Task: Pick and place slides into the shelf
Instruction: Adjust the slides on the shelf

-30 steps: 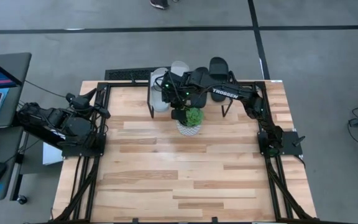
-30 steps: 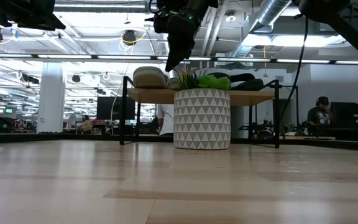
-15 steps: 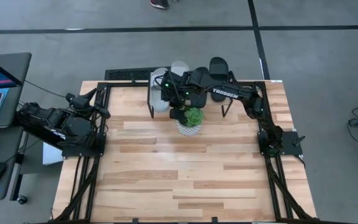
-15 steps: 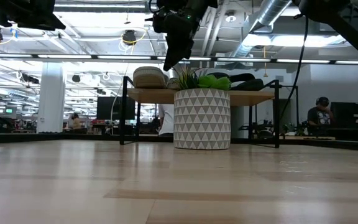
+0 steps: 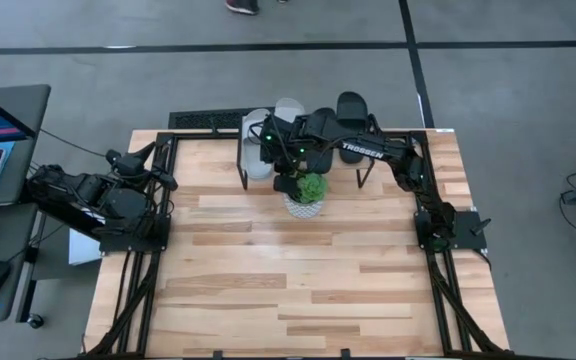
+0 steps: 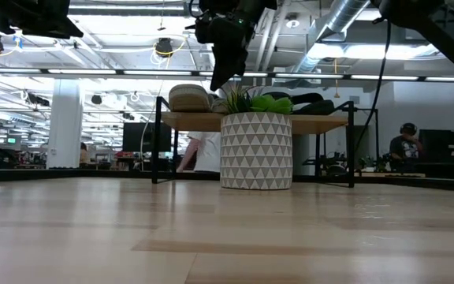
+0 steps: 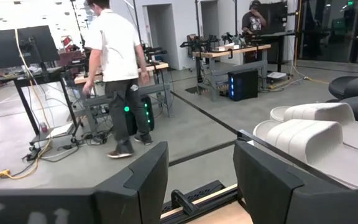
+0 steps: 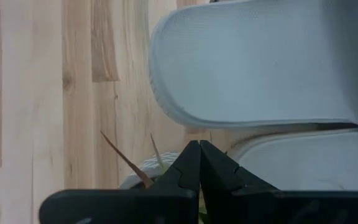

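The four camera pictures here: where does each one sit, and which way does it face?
High view: above, facing straight down on the table; both arms, right hand over the potted plant.
Low view: at tabletop height, facing the shelf; right hand hangs from above.
Left wrist view: on the left arm, facing the room past open fingers; a person walks there.
Right wrist view: facing down past shut fingers.
Shared: every view shows the light grey slides.

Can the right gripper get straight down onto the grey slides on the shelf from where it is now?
Probably no. The right gripper hangs shut at the potted plant, in front of the grey slides on the shelf, so keep clear of the plant.
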